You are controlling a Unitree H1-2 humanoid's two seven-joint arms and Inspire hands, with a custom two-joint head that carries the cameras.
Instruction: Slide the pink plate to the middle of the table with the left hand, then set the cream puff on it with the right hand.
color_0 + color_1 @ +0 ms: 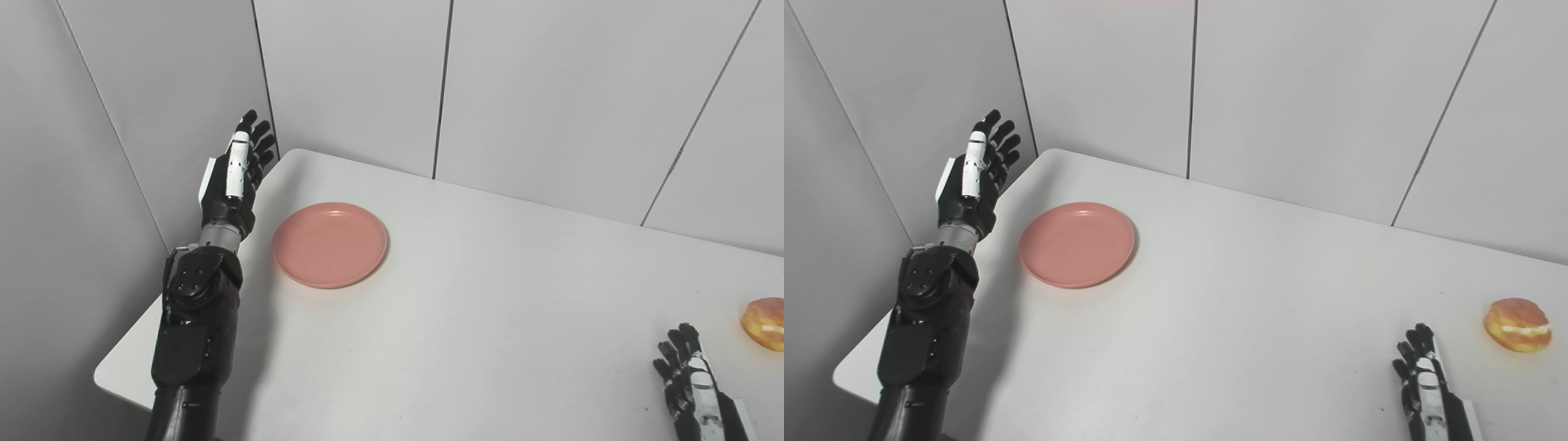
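Observation:
The pink plate (329, 244) lies flat on the white table (490, 294) toward its far left corner, with nothing on it. My left hand (236, 177) is raised just left of the plate, near the table's left edge, fingers stretched out and apart, holding nothing and not touching the plate. The cream puff (1518, 324), golden with a white filling line, sits near the table's right side. My right hand (1424, 383) rests low at the front right, a little left of the puff, fingers extended and empty.
Grey wall panels (551, 92) close off the table at the back and on the left, close behind my left hand. The table's rounded front-left corner (107, 373) lies beside my left forearm.

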